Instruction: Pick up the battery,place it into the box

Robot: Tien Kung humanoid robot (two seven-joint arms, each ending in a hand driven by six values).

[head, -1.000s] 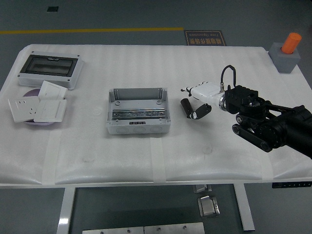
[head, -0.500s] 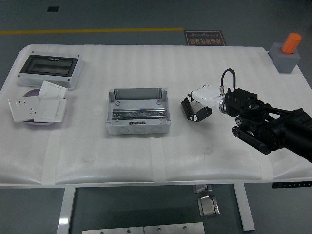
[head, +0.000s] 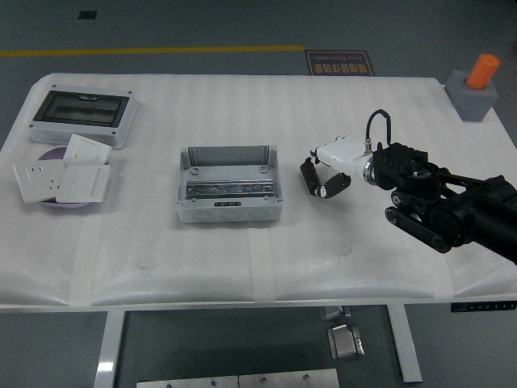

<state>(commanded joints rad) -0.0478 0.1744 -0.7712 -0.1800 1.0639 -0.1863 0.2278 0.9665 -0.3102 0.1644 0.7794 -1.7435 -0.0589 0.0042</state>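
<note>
Black fingertips (head: 321, 187) of the right hand (head: 333, 166) were curled around the dark battery (head: 308, 175), which sat in their grasp just above the white table (head: 242, 267), a little to the right of the box (head: 228, 187). That grey box stood open at mid-table, showing a metal rail and nothing else that I could make out; bare tabletop lay between it and the battery. Far left lay a closed enclosure with a dark window (head: 81, 115), and below it white socket plates (head: 63, 179) piled on a purple disc (head: 50, 157). At the far right corner an orange cylinder (head: 483, 71) stood upright in a grey block (head: 472, 96).
</note>
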